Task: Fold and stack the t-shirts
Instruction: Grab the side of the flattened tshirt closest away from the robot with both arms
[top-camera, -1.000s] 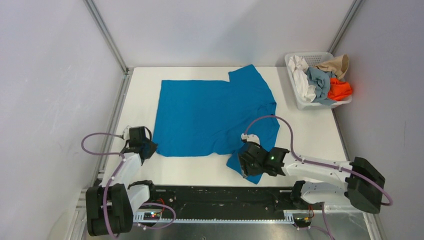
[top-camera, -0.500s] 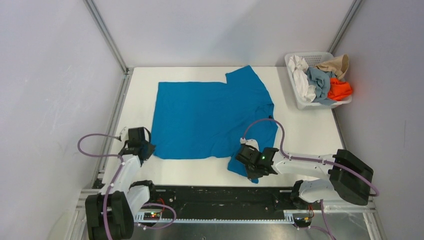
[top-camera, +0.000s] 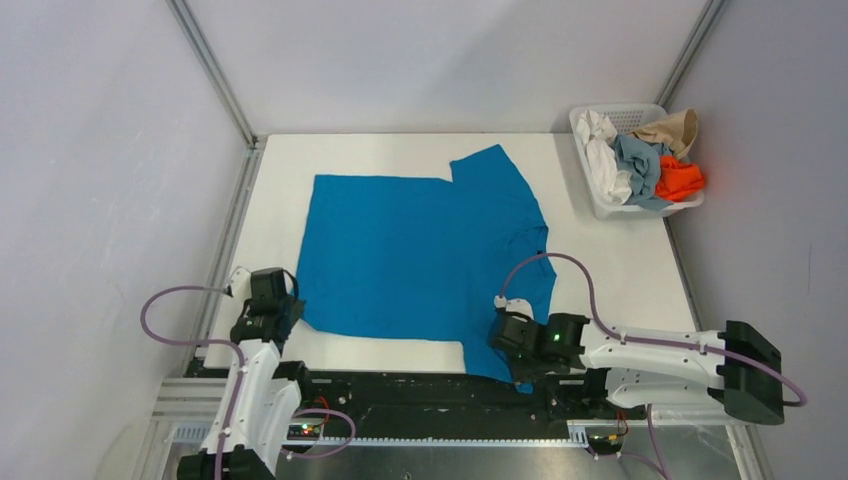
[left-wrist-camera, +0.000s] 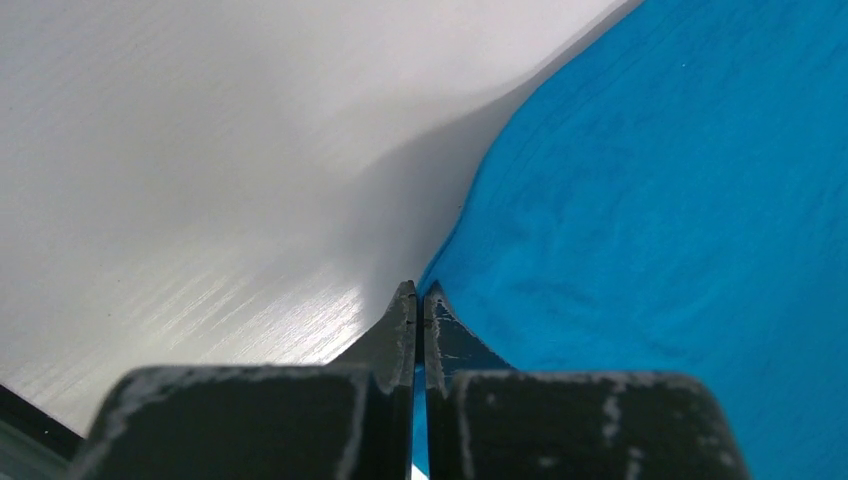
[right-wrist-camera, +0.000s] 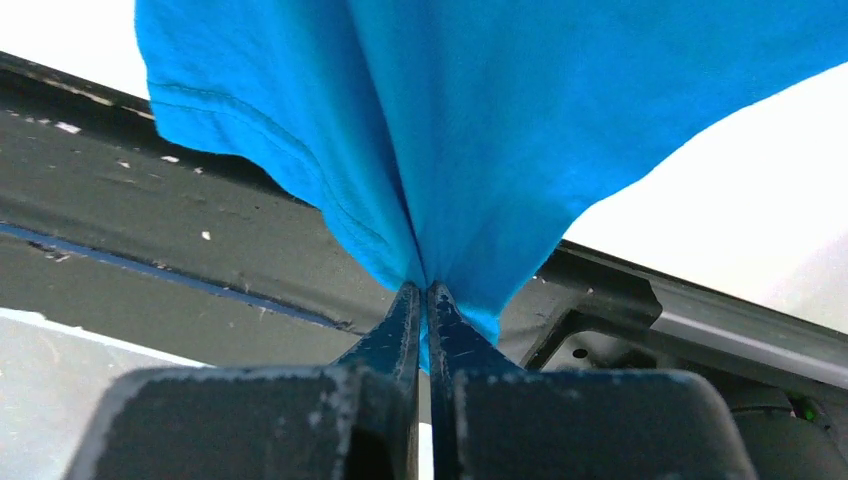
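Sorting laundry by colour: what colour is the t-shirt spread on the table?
The t-shirt is a plain vivid cerulean blue, no pattern; clearest in the top external view.

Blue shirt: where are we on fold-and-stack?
Done: the blue shirt lies spread flat on the table, out of the basket. In hand: the left gripper is shut on its near-left corner, the right gripper on the near sleeve, which reaches past the table's near edge. Left: no fold made, no stack; the white shirt, grey-blue shirt, tan shirt and orange shirt sit crumpled in the basket.
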